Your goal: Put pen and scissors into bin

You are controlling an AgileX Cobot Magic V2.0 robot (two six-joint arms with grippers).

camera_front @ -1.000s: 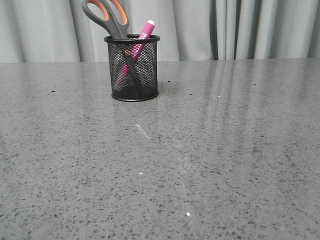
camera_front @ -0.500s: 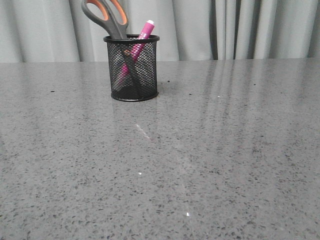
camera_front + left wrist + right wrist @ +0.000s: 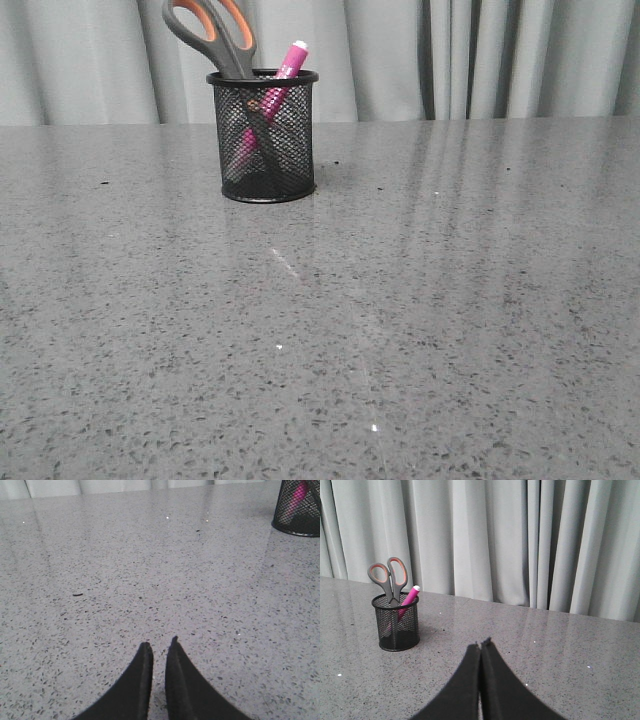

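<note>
The bin [image 3: 263, 136] stands upright on the grey speckled counter [image 3: 400, 300], a little left of centre in the front view, close before the pale pleated curtain [image 3: 480, 55]. Both task items are inside it. The scissors [image 3: 222, 45] stand blades down, their grey handles with orange-lined loops rising well above the rim and leaning left; the dark blades show through the mesh. The pen [image 3: 280, 85] leans the other way, its white tip poking well above the rim at the right side, its pink barrel crossing the blades inside the mesh. No brand, label or writing can be read on the bin, the scissors or the pen.

The left claw [image 3: 158, 649] hangs low over bare counter, its two black fingers nearly together with only a thin slit between them, and it has hold of nothing. The bin [image 3: 298, 507] shows at the edge of that wrist view, well apart from the claw, with a patch of pink pen [image 3: 301, 491] visible through the mesh.

The right claw [image 3: 481, 643] has its fingers pressed together, tips touching, and it holds nothing. From that wrist view the bin [image 3: 397, 622] sits well apart, with the scissors [image 3: 390, 577] and pen [image 3: 409, 599] standing in it.
</note>
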